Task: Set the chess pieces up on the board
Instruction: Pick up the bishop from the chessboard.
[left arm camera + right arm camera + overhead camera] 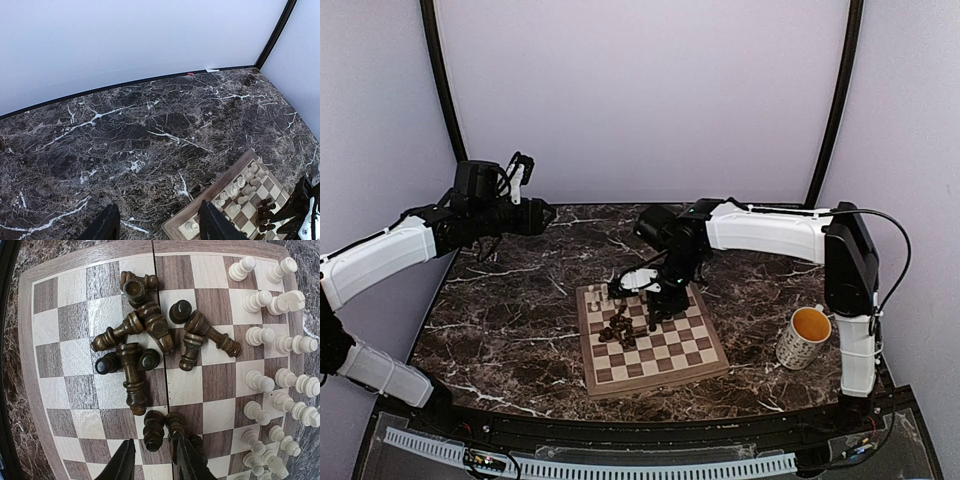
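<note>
A dark brown marble table [520, 330] with white veins carries everything. The white-and-black left arm [380, 255] is raised over the table's left side, well apart from the other things. The right arm [770, 232] reaches in from the right and bends down over the middle. The square wooden checkered board [670, 360], with light and dark brown squares and a plain border, lies flat near the centre of the table, toward the near edge. A speckled cream mug [803, 337] with a yellow inside stands upright to the right of the board, apart from it. The left end effector [159, 210] hangs high above bare marble, its two black fingers spread wide with nothing between them. The right end effector [156, 442] points down over the board; its fingers stand apart on either side of two dark pieces [154, 430] standing side by side, and a gap shows beside the left finger, so no clamp is seen. The pale cream chess pieces [257, 380] stand upright in two rows along the board's far edge. The dark brown chess pieces [131, 375] are heaped on the board's middle squares, most toppled and touching, a few upright.
</note>
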Tool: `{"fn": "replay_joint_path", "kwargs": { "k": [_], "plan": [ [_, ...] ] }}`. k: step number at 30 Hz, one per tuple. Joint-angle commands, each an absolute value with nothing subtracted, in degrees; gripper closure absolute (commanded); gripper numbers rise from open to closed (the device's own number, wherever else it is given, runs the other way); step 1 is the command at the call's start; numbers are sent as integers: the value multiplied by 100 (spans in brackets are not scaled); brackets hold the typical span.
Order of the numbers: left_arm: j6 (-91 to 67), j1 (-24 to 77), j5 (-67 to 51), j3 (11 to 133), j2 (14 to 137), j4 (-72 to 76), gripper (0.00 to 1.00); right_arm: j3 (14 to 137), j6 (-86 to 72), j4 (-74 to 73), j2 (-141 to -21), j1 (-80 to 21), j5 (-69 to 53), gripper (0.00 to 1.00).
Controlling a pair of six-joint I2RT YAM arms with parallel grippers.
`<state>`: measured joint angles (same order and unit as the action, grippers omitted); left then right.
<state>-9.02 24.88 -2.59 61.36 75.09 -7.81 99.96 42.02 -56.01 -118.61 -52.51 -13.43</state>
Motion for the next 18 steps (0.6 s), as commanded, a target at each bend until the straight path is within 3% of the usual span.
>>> {"fn": "replay_joint_path", "kwargs": {
  "k": [1, 18],
  "plan": [
    [-810, 2436, -294, 6085, 7408, -746, 44, 9943, 4245, -5704, -11961, -5327, -1364, 71],
    [-818, 2435, -438, 6097, 7495, -765, 44, 9918, 4220, -5695, -12082, -5404, -1413, 80]
  ]
}}
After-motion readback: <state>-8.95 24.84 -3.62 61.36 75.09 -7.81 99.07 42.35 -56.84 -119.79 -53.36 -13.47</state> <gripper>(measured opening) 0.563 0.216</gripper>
